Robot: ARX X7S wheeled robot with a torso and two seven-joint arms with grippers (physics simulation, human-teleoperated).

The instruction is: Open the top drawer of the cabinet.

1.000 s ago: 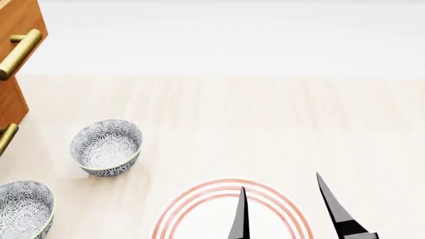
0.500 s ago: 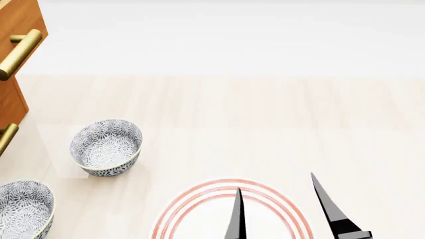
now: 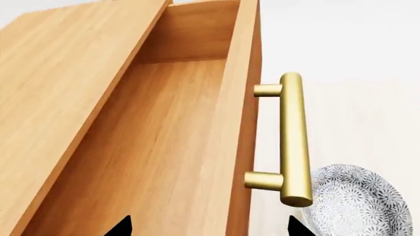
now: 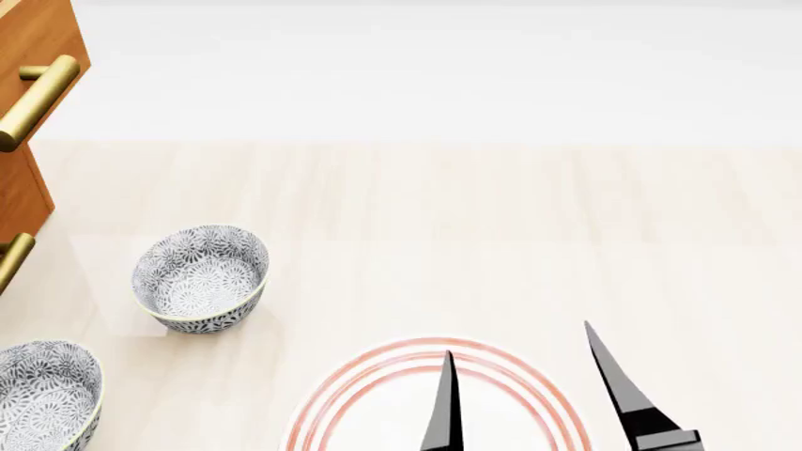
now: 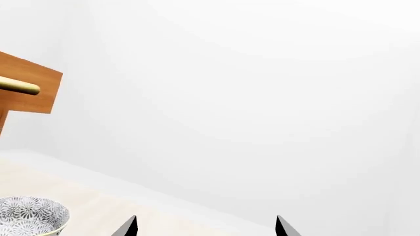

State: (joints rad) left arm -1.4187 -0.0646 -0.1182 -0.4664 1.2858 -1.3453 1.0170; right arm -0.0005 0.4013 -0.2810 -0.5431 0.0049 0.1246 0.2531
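Note:
The cabinet (image 4: 25,202) stands at the far left of the head view. Its top drawer (image 4: 44,38) is pulled out, with a brass bar handle (image 4: 38,99). In the left wrist view the drawer (image 3: 177,147) is open and its inside is bare, with the handle (image 3: 292,140) on its front. My left gripper (image 3: 206,227) is open just off the drawer front, its tips on either side of it, holding nothing; it is out of the head view. My right gripper (image 4: 520,395) is open and empty above a plate (image 4: 376,390). It also shows in the right wrist view (image 5: 205,225).
Two patterned bowls (image 4: 201,277) (image 4: 44,395) sit on the light wooden table (image 4: 501,235) near the cabinet. One bowl (image 3: 354,201) lies just beyond the handle. The lower drawer's handle (image 4: 13,258) shows at the left edge. The red-ringed white plate lies at the table's front.
My right gripper has drifted slightly left and up in the head view. Nothing else has moved.

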